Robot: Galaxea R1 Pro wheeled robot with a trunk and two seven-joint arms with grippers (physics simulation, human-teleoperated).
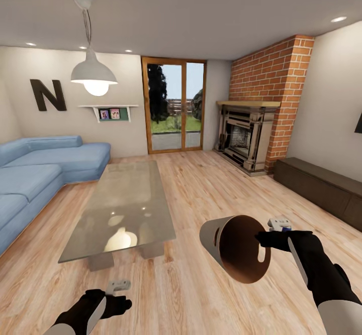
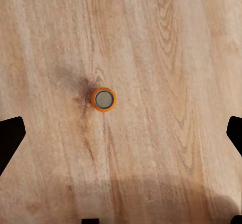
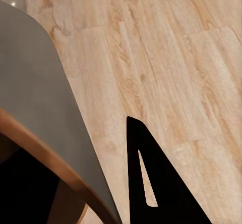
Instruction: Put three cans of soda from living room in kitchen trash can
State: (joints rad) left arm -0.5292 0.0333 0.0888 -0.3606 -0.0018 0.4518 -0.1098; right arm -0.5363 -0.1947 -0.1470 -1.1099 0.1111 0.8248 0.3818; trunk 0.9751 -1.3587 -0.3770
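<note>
Head view: right pincer [image 1: 271,238] grips the tash can [image 1: 235,248] by its rim, tilted sideways (could slip); left wrist view: left pincer spread wide above the orange soda can [image 2: 103,99] standing on the floor [image 2: 166,58], an off-centre descent could topple it; right wrist view: rim pinch looks thin.

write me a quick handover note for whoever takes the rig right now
Right gripper: shut on the rim of the bin, held tipped on its side above the wood floor, nothing visible inside.
Left gripper: open, empty, hanging directly above an orange can standing upright on the floor.
Done: bin brought into the living room.
Left: pick up this can, find the other two, bin them all.
</note>
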